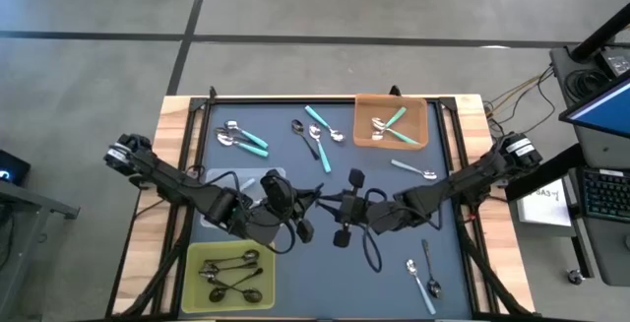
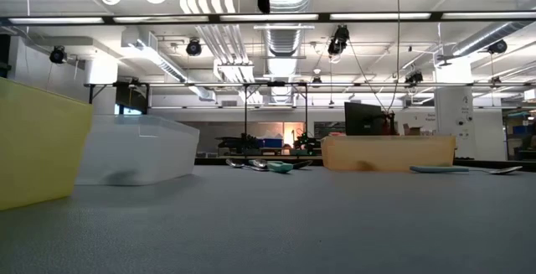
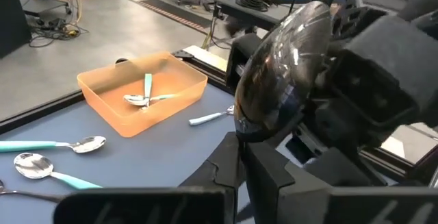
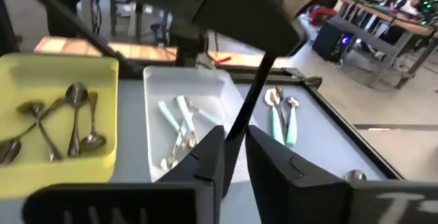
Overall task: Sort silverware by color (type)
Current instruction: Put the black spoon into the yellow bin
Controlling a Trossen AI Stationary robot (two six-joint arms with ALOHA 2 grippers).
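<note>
Above the middle of the table, my two grippers meet over a dark metal spoon. My left gripper (image 1: 313, 204) is shut on it; its shiny bowl (image 3: 284, 66) stands up past the fingers. The thin handle (image 4: 252, 97) slants down from there into the gap of my right gripper (image 4: 235, 157). That gripper's fingers stand slightly apart on either side of the handle. Teal-handled spoons (image 1: 241, 138) and pale blue ones (image 1: 414, 170) lie loose on the blue mat. My left gripper pinches the spoon's neck just under the bowl (image 3: 241, 129) between its two fingers (image 3: 274, 176). The bowl sticks out beyond the fingertips and the handle runs off below them. The spoon is lifted clear of the table.
An orange tray (image 1: 391, 122) with teal spoons stands far right. A yellow tray (image 1: 228, 275) with dark metal spoons stands near left. A clear tray (image 4: 185, 121) with pale blue spoons lies under my left arm. More spoons (image 1: 423, 278) lie near right.
</note>
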